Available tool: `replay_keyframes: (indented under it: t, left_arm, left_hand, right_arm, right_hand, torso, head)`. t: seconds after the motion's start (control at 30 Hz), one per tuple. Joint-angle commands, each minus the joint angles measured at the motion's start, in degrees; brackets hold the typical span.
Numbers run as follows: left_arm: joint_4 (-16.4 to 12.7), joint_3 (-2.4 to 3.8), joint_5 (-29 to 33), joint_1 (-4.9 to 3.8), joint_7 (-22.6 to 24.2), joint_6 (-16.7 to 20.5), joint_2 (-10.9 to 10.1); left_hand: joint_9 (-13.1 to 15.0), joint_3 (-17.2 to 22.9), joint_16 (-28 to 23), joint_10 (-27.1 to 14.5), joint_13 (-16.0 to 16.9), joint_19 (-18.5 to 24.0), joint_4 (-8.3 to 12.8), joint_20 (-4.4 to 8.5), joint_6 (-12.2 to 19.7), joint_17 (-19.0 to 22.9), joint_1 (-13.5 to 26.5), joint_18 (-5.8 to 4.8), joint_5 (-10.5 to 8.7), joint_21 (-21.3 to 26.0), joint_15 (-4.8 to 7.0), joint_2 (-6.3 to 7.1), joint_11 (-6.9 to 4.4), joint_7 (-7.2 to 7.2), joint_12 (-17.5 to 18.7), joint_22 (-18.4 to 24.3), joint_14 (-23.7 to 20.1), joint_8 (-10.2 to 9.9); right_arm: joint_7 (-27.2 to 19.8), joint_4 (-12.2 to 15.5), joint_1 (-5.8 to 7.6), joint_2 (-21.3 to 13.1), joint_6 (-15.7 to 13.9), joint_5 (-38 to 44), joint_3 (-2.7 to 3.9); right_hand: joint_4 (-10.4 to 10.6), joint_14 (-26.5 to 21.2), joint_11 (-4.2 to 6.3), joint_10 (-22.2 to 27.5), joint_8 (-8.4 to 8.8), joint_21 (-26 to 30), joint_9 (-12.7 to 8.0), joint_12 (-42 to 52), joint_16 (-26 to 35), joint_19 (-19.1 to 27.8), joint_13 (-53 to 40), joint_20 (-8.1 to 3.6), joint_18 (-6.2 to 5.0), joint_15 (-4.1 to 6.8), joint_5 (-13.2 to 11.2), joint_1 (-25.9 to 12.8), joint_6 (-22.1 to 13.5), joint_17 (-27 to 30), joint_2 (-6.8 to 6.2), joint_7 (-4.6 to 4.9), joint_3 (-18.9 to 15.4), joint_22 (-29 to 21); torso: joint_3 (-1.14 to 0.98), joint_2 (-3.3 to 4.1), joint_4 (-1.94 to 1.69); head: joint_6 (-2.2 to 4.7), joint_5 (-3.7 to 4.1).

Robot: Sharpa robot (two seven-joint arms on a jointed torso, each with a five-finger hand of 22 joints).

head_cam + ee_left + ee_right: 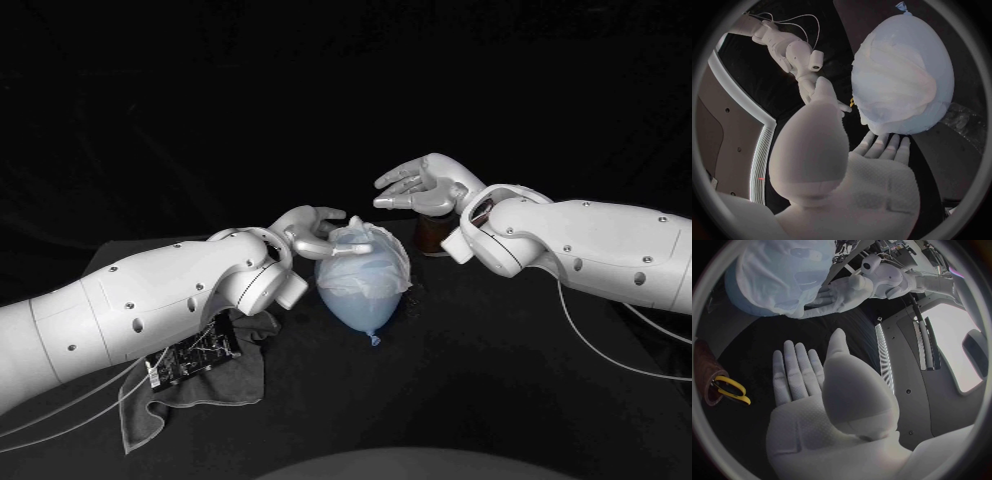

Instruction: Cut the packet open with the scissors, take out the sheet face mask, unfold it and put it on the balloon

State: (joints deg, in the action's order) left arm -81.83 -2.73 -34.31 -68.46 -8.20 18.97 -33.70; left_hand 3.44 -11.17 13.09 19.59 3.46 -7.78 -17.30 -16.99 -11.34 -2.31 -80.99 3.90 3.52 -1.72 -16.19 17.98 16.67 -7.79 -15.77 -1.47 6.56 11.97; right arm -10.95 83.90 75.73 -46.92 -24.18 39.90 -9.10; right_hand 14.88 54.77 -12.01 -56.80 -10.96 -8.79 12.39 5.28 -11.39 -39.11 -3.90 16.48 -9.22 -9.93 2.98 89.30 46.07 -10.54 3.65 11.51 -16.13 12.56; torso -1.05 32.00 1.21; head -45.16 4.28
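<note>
A pale blue balloon lies on the black table, knot toward me, with the white sheet mask draped over its far end. My left hand rests against that far left side, its thumb over the draped mask, holding nothing. The right hand hovers open behind and to the right of the balloon, fingers straight and apart. The yellow-handled scissors stand in a brown holder below the right hand. The right wrist view shows the left hand against the masked balloon.
A grey cloth lies at the near left of the table, partly under my left arm. On it sits a black circuit board. Cables hang from both arms near the table's sides.
</note>
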Motion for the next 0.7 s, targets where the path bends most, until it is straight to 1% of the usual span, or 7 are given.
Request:
replay_keyframes:
  t: [0.03,0.07,0.23,0.27,0.37,0.47,0.7]
  left_arm:
    - [0.21,0.01,-4.21,-0.04,-2.17,-2.20,0.33]
    - [0.32,0.01,-4.96,-0.04,-2.41,-2.18,0.39]
    - [0.61,0.00,-9.88,-0.04,-3.28,-2.10,0.55]
    - [0.63,0.00,-10.76,-0.04,-3.37,-2.05,0.57]
    - [0.71,0.00,-14.54,-0.04,-3.61,-1.69,0.65]
    - [0.78,0.00,-17.17,-0.05,-3.75,-1.24,0.68]
    - [0.67,0.00,-20.34,-0.05,-3.99,-0.58,0.59]
  left_hand:
    - [0.12,0.32,-0.18,-0.12,0.05,0.43,0.03,-0.01,-0.62,-0.05,-0.54,-0.38,0.03,0.36,0.00,0.00,-0.33,-9.43,-0.18,0.05,-0.26,0.46]
    - [0.17,0.51,-0.13,-0.06,0.06,0.42,0.04,0.00,-0.81,-0.07,-0.74,-0.37,0.03,0.35,0.00,0.00,-0.34,-9.44,-0.24,0.05,-0.26,0.64]
    - [0.38,0.63,0.14,0.38,0.19,0.43,-0.01,0.01,-1.56,-0.18,-2.45,-0.27,-0.06,0.31,-0.04,-0.02,-0.30,-9.45,-0.78,0.02,-0.34,1.18]
    - [0.48,0.66,0.24,0.75,0.27,0.41,-0.01,0.02,-1.95,-0.22,-2.67,-0.25,-0.07,0.30,-0.02,-0.04,-0.30,-9.45,-1.09,0.01,-0.31,1.49]
    - [0.61,0.61,0.44,1.29,0.38,0.39,-0.03,0.02,-2.44,-0.29,-3.12,-0.19,-0.10,0.28,-0.06,-0.04,-0.27,-9.46,-1.54,-0.01,-0.24,1.81]
    - [0.75,0.43,0.69,1.93,0.51,0.41,-0.02,0.02,-2.98,-0.38,-3.40,-0.16,-0.13,0.26,-0.02,-0.06,-0.31,-9.45,-2.07,-0.02,-0.17,2.19]
    - [0.97,-0.13,1.16,3.06,0.71,0.40,-0.03,0.00,-3.82,-0.53,-3.43,-0.18,-0.18,0.24,0.12,-0.08,-0.45,-9.40,-2.98,-0.04,0.04,2.77]
  right_arm:
    - [0.34,-0.02,0.00,0.12,0.11,1.20,0.02]
    - [0.52,-0.03,0.00,0.15,0.11,1.57,0.02]
    - [1.58,-0.41,0.00,0.30,-0.11,3.60,0.02]
    - [1.76,-0.55,0.00,0.35,-0.15,3.90,0.02]
    - [2.35,-1.06,0.00,0.47,-0.20,4.74,0.02]
    - [2.73,-1.29,0.00,0.50,-0.10,5.21,0.02]
    - [3.33,-1.52,0.00,0.50,-0.11,5.81,0.02]
  right_hand:
    - [-0.55,3.08,0.66,-1.75,-0.45,-1.41,0.09,0.69,-1.75,-2.88,-0.17,-0.36,-1.44,1.03,-0.17,0.34,1.02,-0.77,0.86,3.46,0.13,0.44]
    - [-0.69,4.04,0.95,-2.38,-0.53,-1.85,0.10,0.90,-2.31,-3.81,-0.18,-0.60,-1.45,1.33,-0.19,0.50,1.35,-1.07,1.05,3.20,0.08,0.52]
    - [-1.07,11.97,3.26,-7.98,-1.07,-5.00,0.15,2.82,-7.11,-10.73,-0.78,-3.20,-1.57,4.15,-0.15,1.23,3.81,-4.00,2.21,1.29,-0.69,1.11]
    - [-1.13,15.53,4.16,-10.08,-1.17,-6.39,0.17,3.72,-9.41,-13.35,-1.22,-4.32,-1.48,5.21,-0.26,1.51,4.30,-5.18,2.39,0.59,-0.81,1.62]
    - [-0.73,21.15,6.10,-14.67,-1.18,-10.07,0.07,5.24,-16.01,-19.92,-2.75,-7.04,-1.38,7.69,-0.10,2.13,5.46,-9.11,2.96,-1.00,-1.80,3.08]
    - [-0.37,21.89,6.64,-15.91,-0.93,-11.45,-0.10,5.33,-20.58,-21.92,-4.00,-7.96,-1.25,8.39,-0.09,2.60,5.81,-12.14,3.33,-1.43,-2.78,3.74]
    - [0.15,19.81,6.51,-15.64,-0.69,-11.65,-0.25,4.59,-23.39,-21.77,-5.09,-8.05,-1.11,8.27,-0.11,2.74,6.15,-14.39,3.66,-1.37,-4.05,3.92]
  torso:
    - [0.00,0.02,0.01]
    - [0.00,0.02,0.02]
    - [0.03,0.00,-0.04]
    - [0.04,0.01,-0.07]
    - [0.06,0.01,-0.07]
    - [0.05,-0.01,-0.03]
    - [0.04,0.00,-0.02]
  head:
    - [0.05,0.11]
    - [0.02,0.12]
    - [0.11,0.17]
    - [0.12,0.17]
    - [0.19,0.08]
    - [0.25,0.01]
    - [0.31,-0.02]
